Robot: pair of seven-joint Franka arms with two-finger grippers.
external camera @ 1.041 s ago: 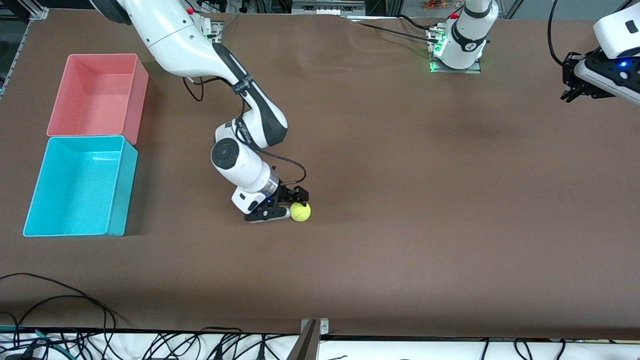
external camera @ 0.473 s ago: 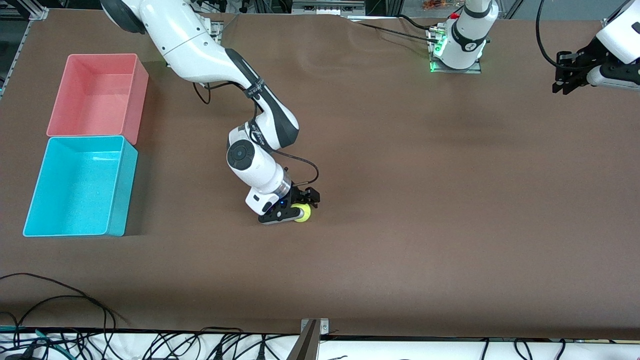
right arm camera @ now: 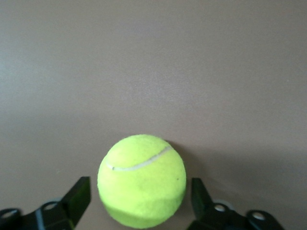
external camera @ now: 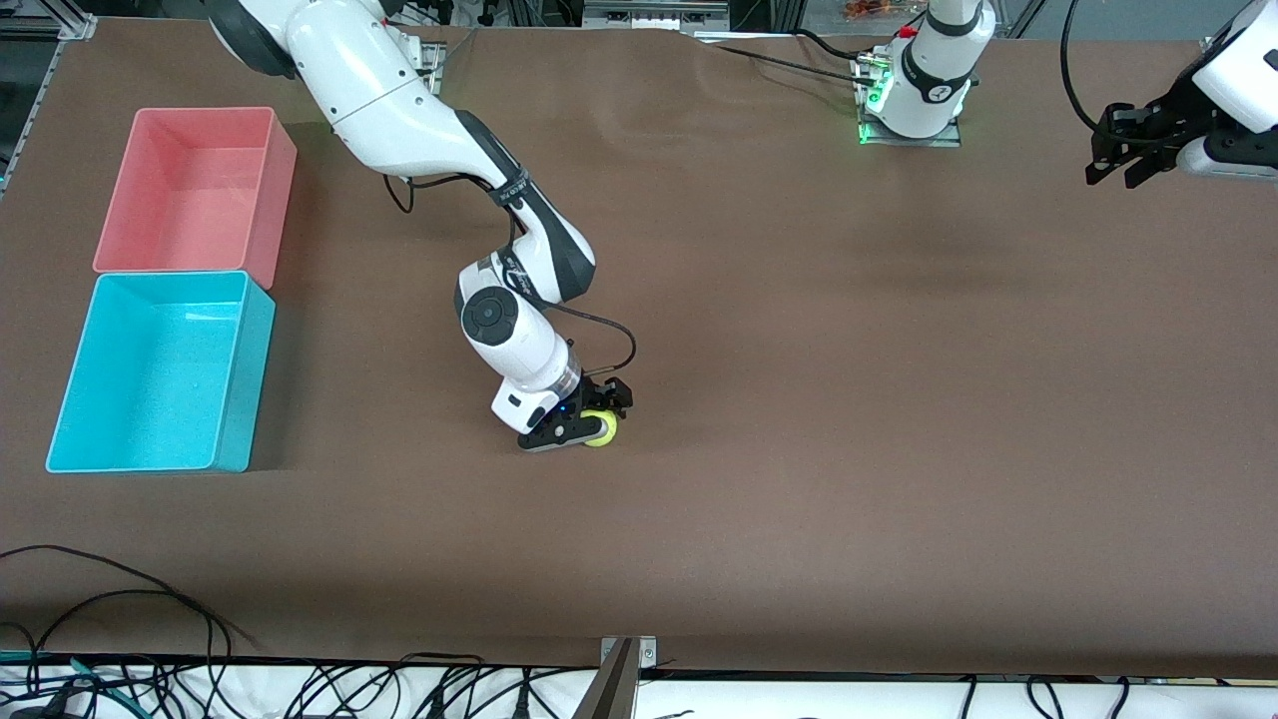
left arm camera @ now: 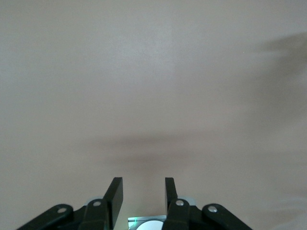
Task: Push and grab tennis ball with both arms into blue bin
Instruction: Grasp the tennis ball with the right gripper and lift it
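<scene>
tabletop (external camera: pixel 849 399): brown matte sheet, plain under both end effectors in your wrist views; faint soft shadows only.
room: you've got black cables (external camera: pixel 120 639) along the tabletop edge nearest the front camera, a metal bracket (external camera: pixel 621 679) mid-edge, and framing plus more wiring along the edge where the bases stand.
bases: left arm's base (external camera: pixel 919 90) is lit green; right arm's base is mostly hidden by its own arm.
blue bin (external camera: pixel 235 379): well apart from the right end effector, toward the right arm's end of the tabletop. Nothing in it, glossy inside.
pink bin (external camera: pixel 280 190): touching or just beside the blue bin, farther from the front camera. Nothing in it either.
tennis ball (external camera: pixel 599 428): on the tabletop, sitting between the right end effector's fingers. Seam visible in the right wrist view (right arm camera: pixel 141 179).
right end effector (external camera: pixel 584 424): down at the tabletop, straddling the ball. Released: fingers (right arm camera: pixel 76 196) stand off the ball with a gap each side, so not gripping.
left end effector (external camera: pixel 1118 160): up in the air over bare tabletop at the left arm's end, well apart from the ball and both bins. Released: fingers (left arm camera: pixel 114 194) parallel with a clear gap, nothing between. Left arm waits.
</scene>
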